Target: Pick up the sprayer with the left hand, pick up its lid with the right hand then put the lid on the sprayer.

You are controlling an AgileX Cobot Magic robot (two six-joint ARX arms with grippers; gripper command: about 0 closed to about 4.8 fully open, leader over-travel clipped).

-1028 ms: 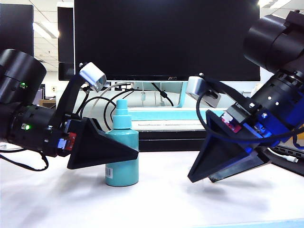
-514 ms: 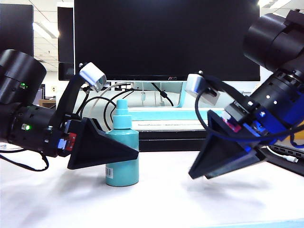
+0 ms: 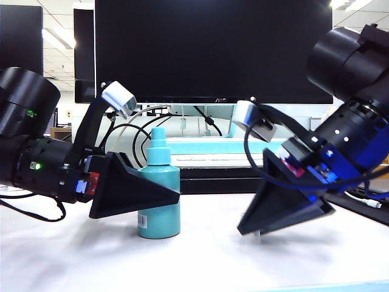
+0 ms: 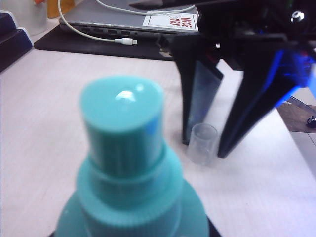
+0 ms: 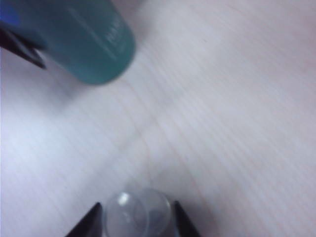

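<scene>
Near the front of the white tabletop (image 3: pixel 200 261), right claw (image 3: pixel 258 228) tipped down, fingers straddling the clear lid (image 4: pixel 202 143), not yet pinched. Best closed squarely on the cap walls, gently, before lifting. Further left, left claw (image 3: pixel 173 194) clamped around the teal sprayer (image 3: pixel 159 188), upright on the tabletop. Behind, a dark monitor (image 3: pixel 213 48).

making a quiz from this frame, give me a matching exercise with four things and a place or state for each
Things:
1. sprayer
2. lid
3. left end effector
4. monitor

Places or states:
A. clear, upright on the table between two black fingers
B. dark screen at the back
C. teal, nozzle uncapped
D. around the teal bottle's body

Pairs: 1-C, 2-A, 3-D, 4-B
</scene>
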